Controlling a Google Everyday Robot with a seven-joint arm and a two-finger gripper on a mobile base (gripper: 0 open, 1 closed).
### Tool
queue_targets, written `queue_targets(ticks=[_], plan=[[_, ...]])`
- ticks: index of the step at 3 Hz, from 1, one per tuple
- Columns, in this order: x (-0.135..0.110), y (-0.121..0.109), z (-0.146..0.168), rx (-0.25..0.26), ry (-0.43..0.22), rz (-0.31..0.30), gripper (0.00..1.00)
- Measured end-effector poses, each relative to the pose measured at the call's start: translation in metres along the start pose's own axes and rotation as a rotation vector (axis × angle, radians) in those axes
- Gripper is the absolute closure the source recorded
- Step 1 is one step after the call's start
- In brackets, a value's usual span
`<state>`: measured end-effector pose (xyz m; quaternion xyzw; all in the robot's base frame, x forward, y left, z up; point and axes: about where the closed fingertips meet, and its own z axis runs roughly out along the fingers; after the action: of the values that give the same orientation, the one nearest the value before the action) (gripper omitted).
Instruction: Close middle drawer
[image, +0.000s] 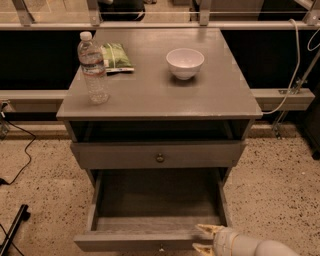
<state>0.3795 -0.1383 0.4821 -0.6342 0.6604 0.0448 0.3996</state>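
Observation:
The middle drawer (150, 200) is pulled far out of the grey cabinet, and its wide shallow box is empty. Its front board (130, 242) is at the bottom of the camera view, with a small dark knob (161, 247) at the lower edge. My gripper (204, 238) is at the bottom right, at the right end of that front board. Its two pale fingers are apart, one fingertip (207, 229) over the board's top edge, the other lower, in front of it. The drawer above (158, 156) stands slightly out. The lowest drawer is hidden.
On the cabinet top (160, 90) stand a water bottle (93, 70), a green snack bag (115, 56) and a white bowl (185, 62). A white cable (295, 60) hangs at the right. A black cord (20, 160) and a dark bar (12, 232) lie on the speckled floor at the left.

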Motion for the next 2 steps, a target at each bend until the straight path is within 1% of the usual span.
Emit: queue_targets(ticks=[1,2], plan=[[0.005,0.005,0.005,0.009,-0.011,-0.009,0.73],[0.015,0.017,0.018,-0.02,-0.031,-0.033,1.0]])
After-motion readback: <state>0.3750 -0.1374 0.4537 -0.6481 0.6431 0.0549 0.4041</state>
